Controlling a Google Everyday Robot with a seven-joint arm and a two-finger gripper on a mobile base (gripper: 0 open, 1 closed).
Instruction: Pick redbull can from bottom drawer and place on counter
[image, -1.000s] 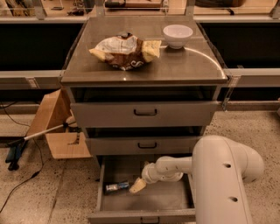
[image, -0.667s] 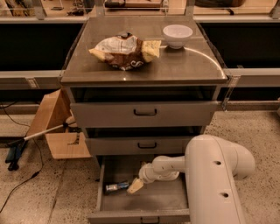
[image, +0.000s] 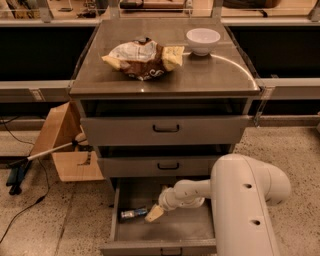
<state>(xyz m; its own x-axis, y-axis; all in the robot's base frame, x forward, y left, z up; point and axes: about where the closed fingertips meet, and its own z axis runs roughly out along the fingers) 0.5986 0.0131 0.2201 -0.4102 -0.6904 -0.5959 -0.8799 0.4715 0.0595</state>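
While the bottom drawer (image: 160, 247) stands pulled out at the foot of the grey cabinet, the redbull can (image: 133, 214) is seen lying on its side on the drawer floor. It is placed toward the left wall, with its length running roughly left to right. The gripper (image: 153, 214) is held inside the same drawer, low over the floor and just beside the can's right end. Its pale tip is angled down and to the left, toward the can. Contact between the two cannot be made out, and how wide the gripper stands cannot be told from this view. The white arm (image: 245, 200) is reached in from the right, and the drawer's right-hand part is hidden by its bulky rounded housing. Above, the middle drawer (image: 150, 167) and the top drawer (image: 130, 131), each fitted with a dark handle, are shown pushed in. The counter (image: 210, 75) is occupied by a crumpled snack bag (image: 142, 59) near its middle and a white bowl (image: 202, 40) toward the back right. A cardboard box (image: 62, 145) is set on the speckled floor to the left of the cabinet.
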